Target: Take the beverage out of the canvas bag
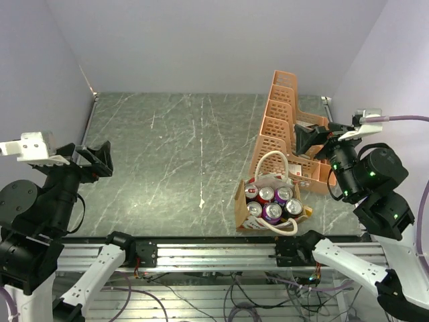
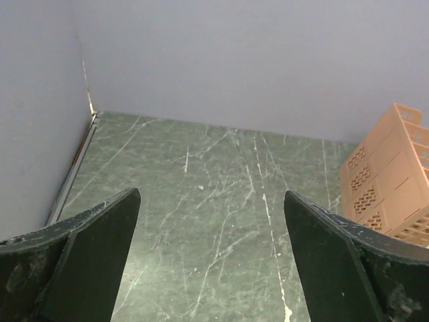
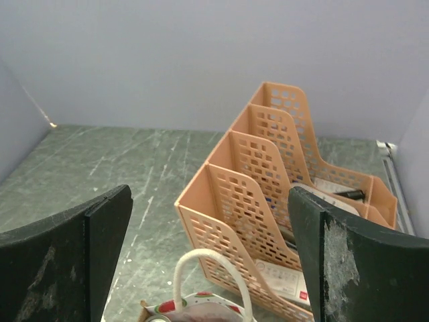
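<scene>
The canvas bag (image 1: 240,203) stands upright near the table's front edge, right of centre, with white loop handles (image 1: 271,155). Several beverage cans (image 1: 273,212), red and purple, stand packed inside it with their tops showing. My right gripper (image 1: 310,137) hovers open above and to the right of the bag, over the rack. In the right wrist view the gripper (image 3: 211,190) holds nothing, and the bag's handle (image 3: 201,258) and top edge (image 3: 194,307) show low between the fingers. My left gripper (image 1: 100,159) hangs open far to the left. Below that gripper (image 2: 211,194) is only bare table.
An orange lattice rack (image 1: 288,127) with several slots stands right behind the bag, holding papers and a dark item (image 3: 348,194). The green marble table (image 1: 174,147) is walled on the left, back and right. A metal rail runs along the near edge.
</scene>
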